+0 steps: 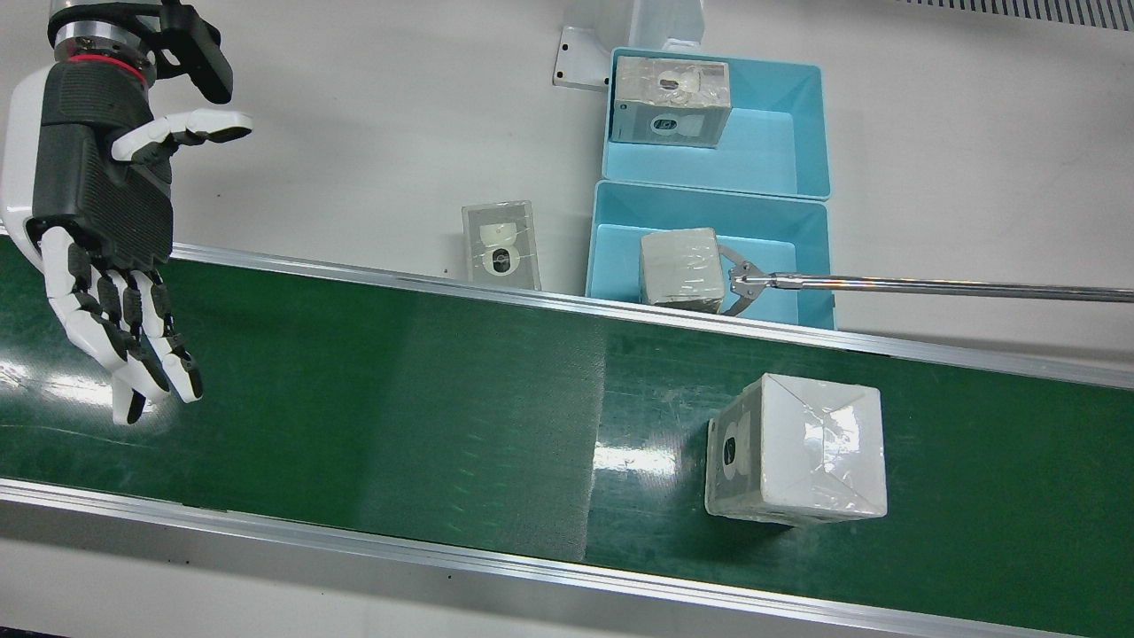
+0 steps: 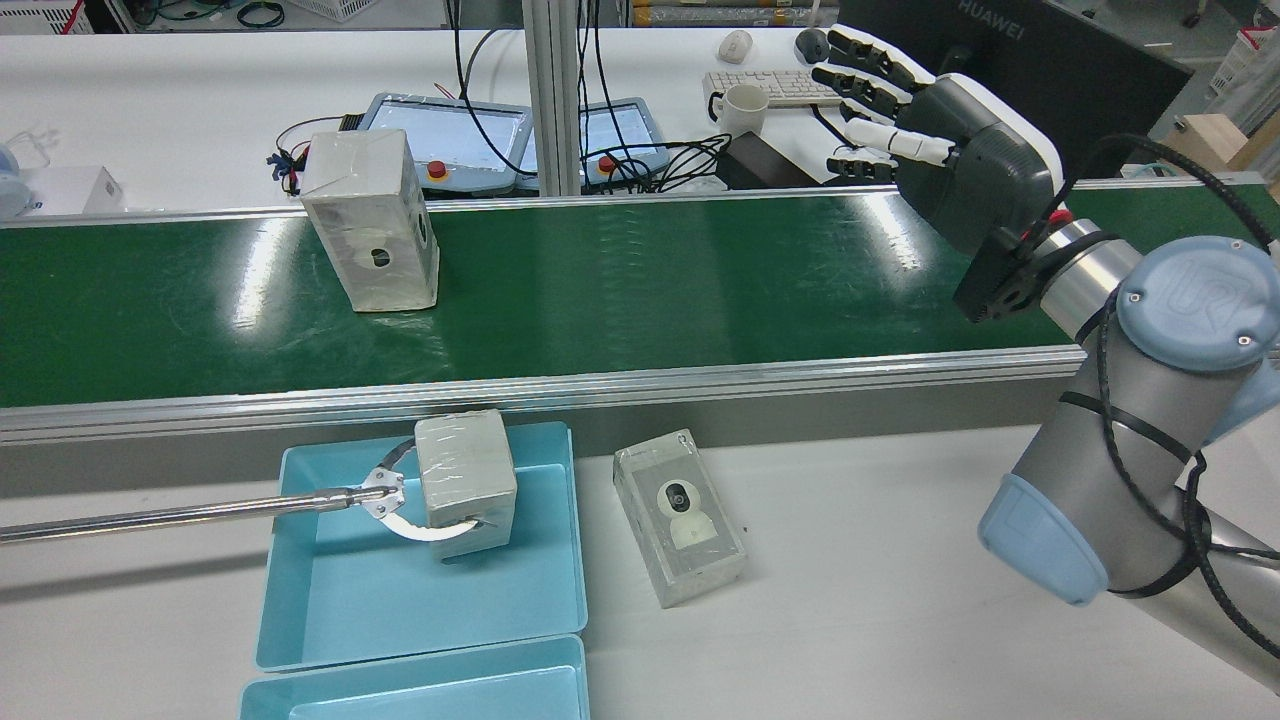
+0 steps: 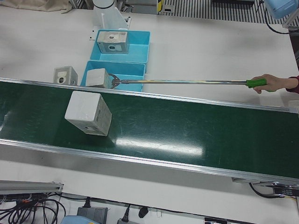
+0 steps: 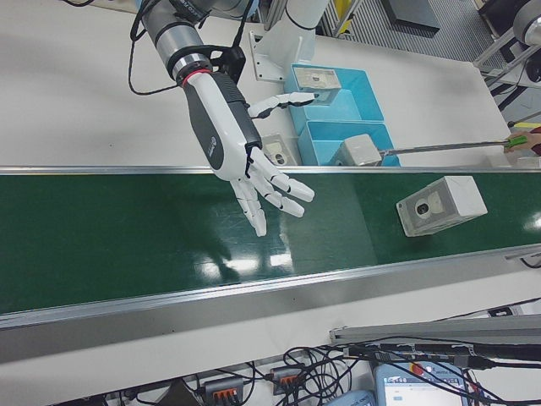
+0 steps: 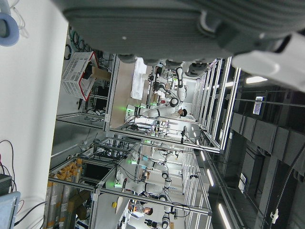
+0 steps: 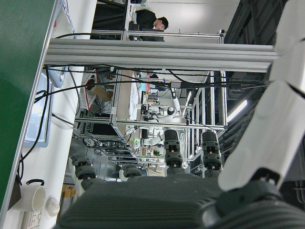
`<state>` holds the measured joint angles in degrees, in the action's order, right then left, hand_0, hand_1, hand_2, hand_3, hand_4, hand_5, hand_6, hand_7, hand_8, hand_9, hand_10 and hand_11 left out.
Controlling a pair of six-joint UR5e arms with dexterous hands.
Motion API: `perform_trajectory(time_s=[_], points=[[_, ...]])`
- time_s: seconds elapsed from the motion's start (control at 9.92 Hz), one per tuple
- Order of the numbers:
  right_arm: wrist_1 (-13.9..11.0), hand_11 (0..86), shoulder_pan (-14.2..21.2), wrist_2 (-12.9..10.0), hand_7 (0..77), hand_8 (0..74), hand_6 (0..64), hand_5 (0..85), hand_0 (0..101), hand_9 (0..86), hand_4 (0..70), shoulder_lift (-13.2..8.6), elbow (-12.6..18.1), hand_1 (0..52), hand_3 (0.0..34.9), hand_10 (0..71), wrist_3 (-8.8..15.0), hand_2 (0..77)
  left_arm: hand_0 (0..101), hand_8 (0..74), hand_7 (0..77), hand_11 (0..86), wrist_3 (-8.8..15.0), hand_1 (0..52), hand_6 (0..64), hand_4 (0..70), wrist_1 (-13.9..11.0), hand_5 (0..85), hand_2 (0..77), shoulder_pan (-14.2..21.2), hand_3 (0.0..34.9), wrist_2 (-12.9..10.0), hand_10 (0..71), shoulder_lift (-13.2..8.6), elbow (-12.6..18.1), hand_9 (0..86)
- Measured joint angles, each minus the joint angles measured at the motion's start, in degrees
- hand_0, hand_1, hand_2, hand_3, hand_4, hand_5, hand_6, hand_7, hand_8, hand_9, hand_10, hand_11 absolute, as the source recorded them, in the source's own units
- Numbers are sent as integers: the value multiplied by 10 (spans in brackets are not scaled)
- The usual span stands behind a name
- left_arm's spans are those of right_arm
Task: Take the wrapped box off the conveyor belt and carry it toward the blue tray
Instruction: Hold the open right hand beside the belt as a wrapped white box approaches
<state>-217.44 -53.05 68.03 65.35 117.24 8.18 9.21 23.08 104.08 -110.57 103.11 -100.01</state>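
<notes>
The wrapped box (image 1: 797, 447) stands upright on the green conveyor belt (image 1: 399, 399); it also shows in the rear view (image 2: 372, 220), the left-front view (image 3: 88, 113) and the right-front view (image 4: 441, 205). My right hand (image 1: 106, 221) is open with fingers spread, hovering above the belt far from the box, and holds nothing; it also shows in the rear view (image 2: 940, 130) and the right-front view (image 4: 241, 144). Two blue trays (image 1: 611, 266) sit beside the belt. My left hand (image 5: 167, 28) shows only as a palm edge in its own view, away from the belt, with nothing in it.
A person's long reach grabber (image 1: 930, 285) clamps another wrapped box (image 1: 680, 268) in the near tray. The far tray (image 1: 797, 133) holds a box (image 1: 671, 99). One more box (image 1: 501, 244) lies on the table next to the belt, beside the trays.
</notes>
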Motion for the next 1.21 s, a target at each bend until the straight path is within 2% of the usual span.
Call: perform_trajectory(time_s=[0.4, 0.71, 0.91, 1.01, 1.21], points=[[0, 87, 1, 0, 164, 0, 0, 147, 388, 22, 76, -1, -7, 82, 300, 54, -1, 142, 0, 5, 5, 0, 0, 0, 0, 0, 0, 5, 11, 0, 0, 0, 5, 0, 0, 0], [16, 87, 3, 0, 164, 0, 0, 147, 388, 22, 76, -2, -27, 82, 299, 54, -1, 142, 0, 5, 5, 0, 0, 0, 0, 0, 0, 5, 5, 0, 0, 0, 5, 0, 0, 0], [20, 87, 7, 0, 164, 0, 0, 164, 390, 22, 93, -9, -41, 82, 299, 54, 0, 153, 0, 5, 5, 0, 0, 0, 0, 0, 0, 5, 11, 0, 0, 0, 5, 0, 0, 0], [21, 87, 9, 0, 164, 0, 0, 142, 390, 22, 60, -15, -47, 82, 299, 54, 0, 153, 0, 5, 5, 0, 0, 0, 0, 0, 0, 5, 11, 0, 0, 0, 5, 0, 0, 0], [22, 87, 11, 0, 153, 0, 0, 136, 390, 22, 60, -32, -65, 87, 301, 54, 0, 147, 0, 0, 5, 0, 0, 0, 0, 0, 0, 5, 5, 0, 0, 0, 0, 0, 0, 5]])
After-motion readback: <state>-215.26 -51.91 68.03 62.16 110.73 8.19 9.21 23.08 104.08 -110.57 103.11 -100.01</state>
